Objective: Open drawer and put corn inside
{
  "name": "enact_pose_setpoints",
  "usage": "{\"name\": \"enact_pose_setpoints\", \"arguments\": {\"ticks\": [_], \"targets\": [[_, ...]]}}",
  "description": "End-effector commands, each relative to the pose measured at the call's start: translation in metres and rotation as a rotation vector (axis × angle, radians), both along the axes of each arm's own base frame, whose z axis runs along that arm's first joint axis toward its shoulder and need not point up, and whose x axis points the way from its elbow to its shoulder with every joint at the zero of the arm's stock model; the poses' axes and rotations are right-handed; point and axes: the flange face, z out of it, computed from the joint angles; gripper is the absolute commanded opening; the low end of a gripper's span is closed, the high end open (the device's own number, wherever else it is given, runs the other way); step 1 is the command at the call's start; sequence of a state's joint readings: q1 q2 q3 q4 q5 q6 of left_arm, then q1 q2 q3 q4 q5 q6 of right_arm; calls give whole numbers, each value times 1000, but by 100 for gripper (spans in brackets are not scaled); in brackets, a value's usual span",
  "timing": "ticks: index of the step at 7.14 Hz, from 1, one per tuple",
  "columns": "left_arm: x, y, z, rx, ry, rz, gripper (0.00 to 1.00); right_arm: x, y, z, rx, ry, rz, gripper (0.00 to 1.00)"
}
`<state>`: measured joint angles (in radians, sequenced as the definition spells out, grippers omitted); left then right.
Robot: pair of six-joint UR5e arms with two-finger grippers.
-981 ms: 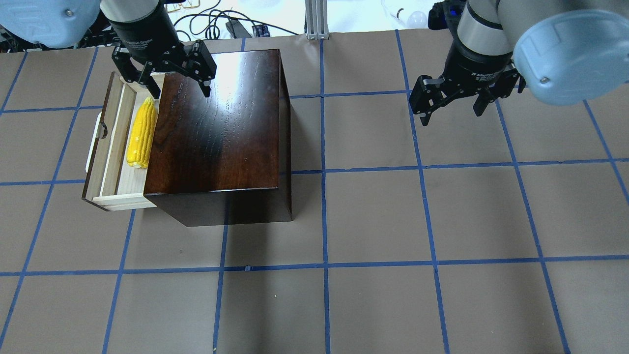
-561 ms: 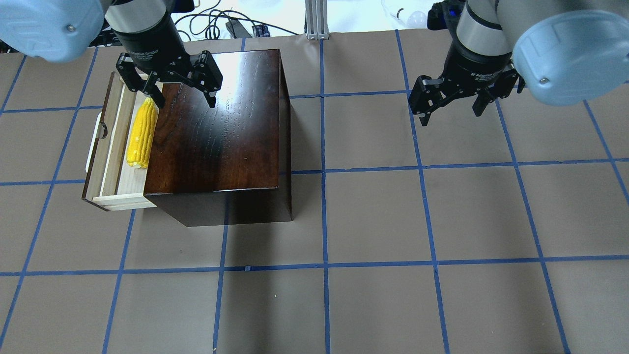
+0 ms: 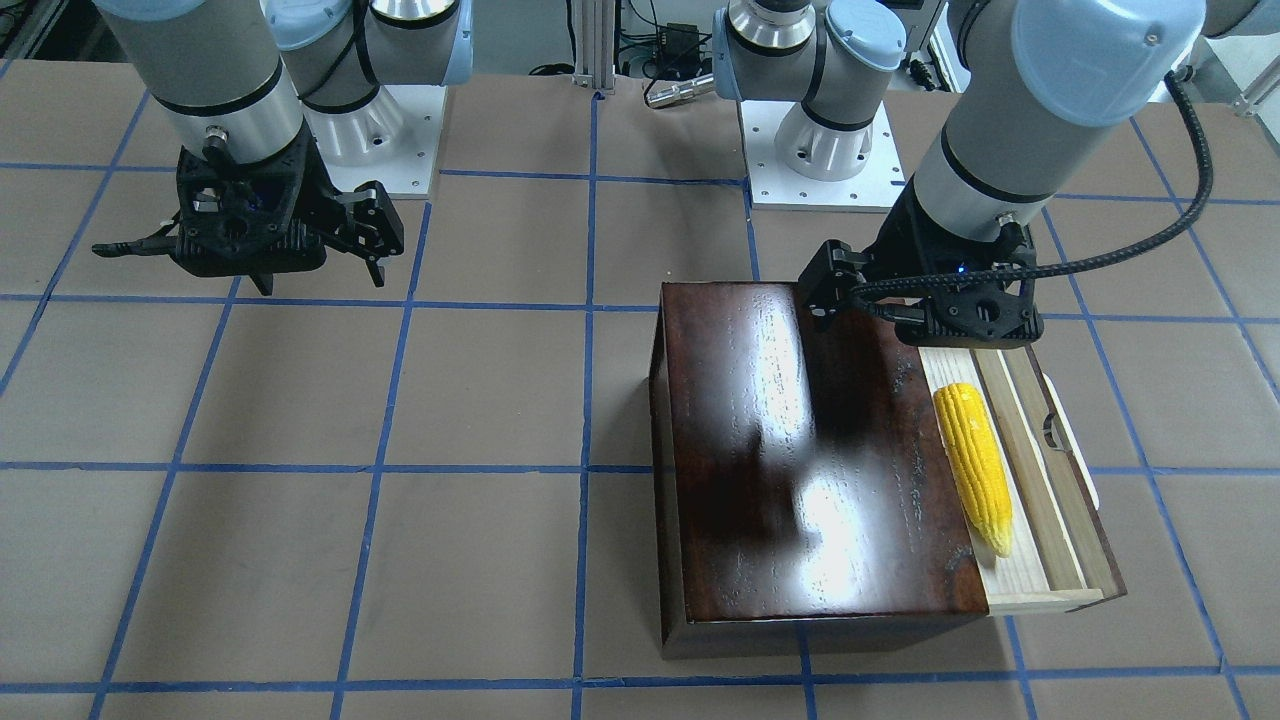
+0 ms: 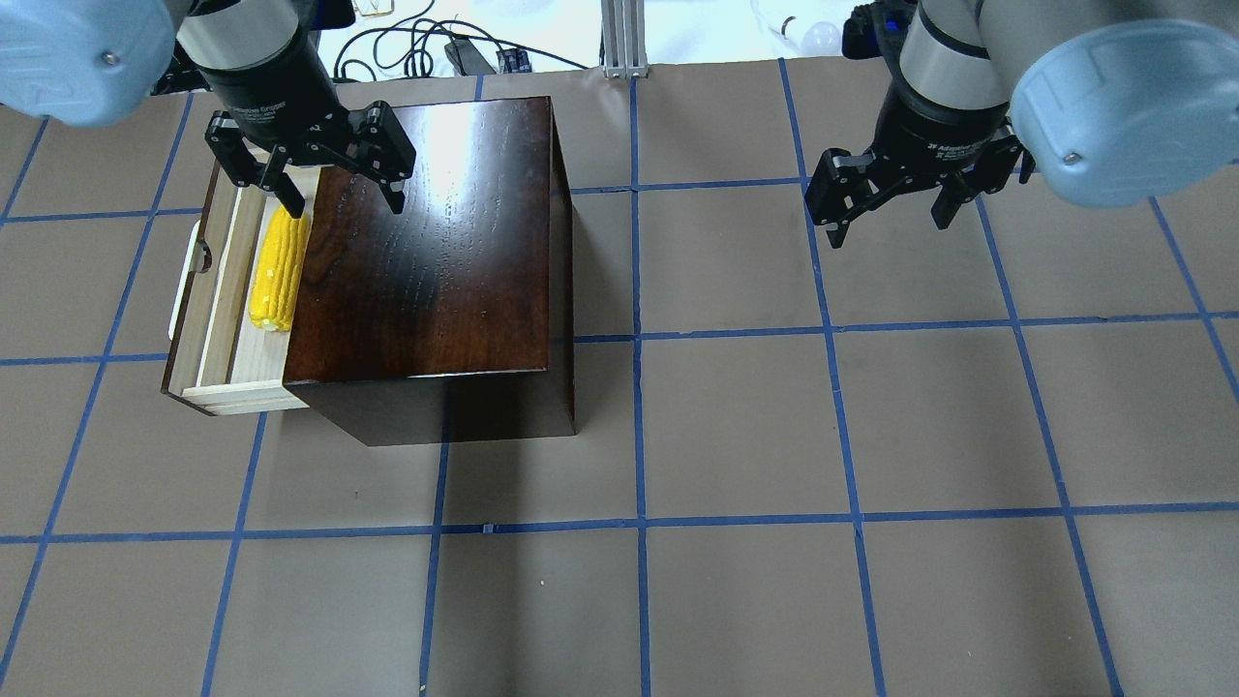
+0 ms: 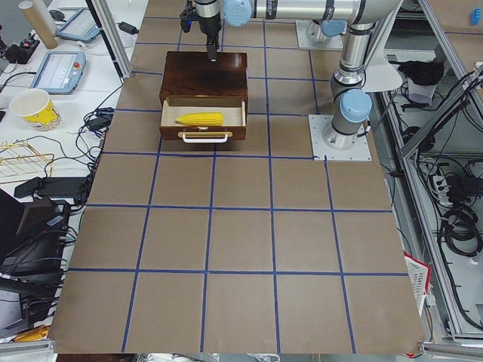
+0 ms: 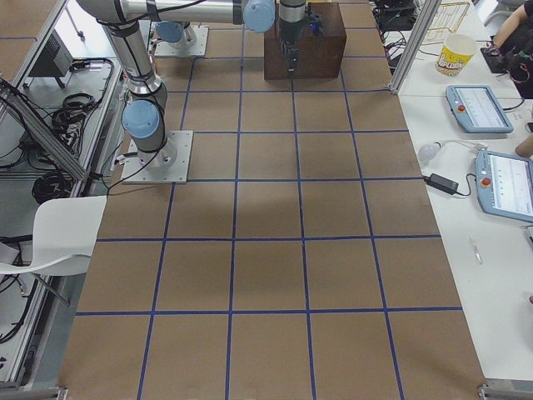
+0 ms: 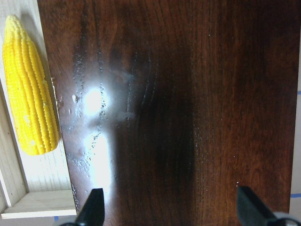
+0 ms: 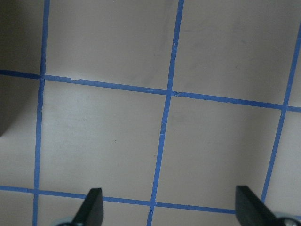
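Note:
The dark-brown box [image 4: 426, 242] stands on the table with its drawer [image 4: 254, 373] pulled out to the overhead view's left, white loop handle [image 4: 184, 290] outward. The yellow corn [image 4: 278, 271] lies lengthwise inside the drawer, against the box's edge; it also shows in the front-facing view [image 3: 973, 468] and the left wrist view [image 7: 29, 89]. My left gripper [image 4: 344, 205] is open and empty, hovering over the box's top at its far left corner, one finger above the corn's tip. My right gripper [image 4: 889, 227] is open and empty above bare table, far to the right.
The table [image 4: 736, 436] is brown with a blue tape grid. Cables and an aluminium post [image 4: 619, 39] lie beyond its far edge. In the side views, tablets [image 6: 479, 108] and a paper cup [image 6: 454, 54] sit on a side bench.
My left gripper has shifted slightly toward the view's left over the box's corner and stays open. The corn, drawer and right arm have not moved.

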<state>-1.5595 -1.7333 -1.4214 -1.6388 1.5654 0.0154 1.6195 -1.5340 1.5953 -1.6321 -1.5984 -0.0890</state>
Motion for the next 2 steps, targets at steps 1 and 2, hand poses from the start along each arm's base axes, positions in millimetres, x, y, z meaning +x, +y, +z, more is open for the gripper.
{"name": "enact_pose_setpoints", "arguments": {"ticks": [1,2], "targets": [[1,2,1,-4,2,7,100,-1,0,0,0,0,-1,100],[1,3,0,-3,2,7,100,1,0,0,0,0,2,100]]}}
